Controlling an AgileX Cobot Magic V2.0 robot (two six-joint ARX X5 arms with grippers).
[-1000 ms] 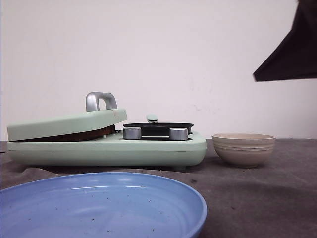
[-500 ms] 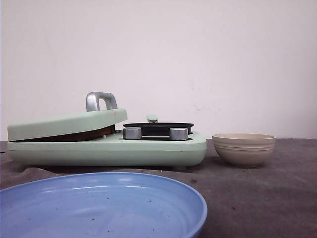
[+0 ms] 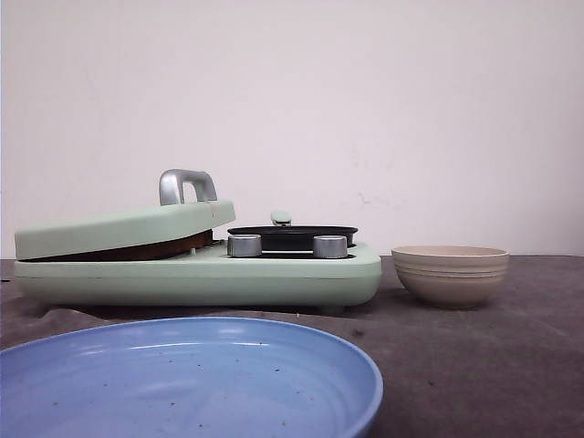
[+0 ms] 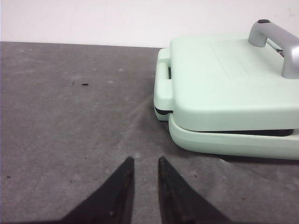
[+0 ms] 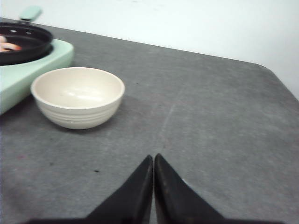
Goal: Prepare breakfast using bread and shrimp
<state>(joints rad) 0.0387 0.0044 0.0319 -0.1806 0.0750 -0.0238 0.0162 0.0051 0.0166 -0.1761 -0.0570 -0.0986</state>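
Observation:
The bread is hidden. In the front view a brown strip (image 3: 137,248) shows in the gap under the nearly closed lid (image 3: 119,228) of the mint-green breakfast maker (image 3: 201,278). Pink shrimp (image 5: 8,45) lie in its small black pan (image 5: 23,42). My left gripper (image 4: 145,161) hangs open over the grey table beside the maker's lid (image 4: 224,84), with nothing between its fingers. My right gripper (image 5: 153,157) is shut and empty above the table, nearer the camera than the beige bowl (image 5: 77,95). Neither gripper shows in the front view.
A large blue plate (image 3: 182,383) lies at the front of the table. The beige bowl (image 3: 449,274) stands right of the maker. A silver handle (image 3: 185,185) rises from the lid, and two silver knobs (image 3: 244,245) sit by the pan (image 3: 292,235). The table's far edge (image 5: 261,65) curves away.
A dark piece of an arm at the upper right of the front view earlier has left that view. The maker, bowl and plate have not moved.

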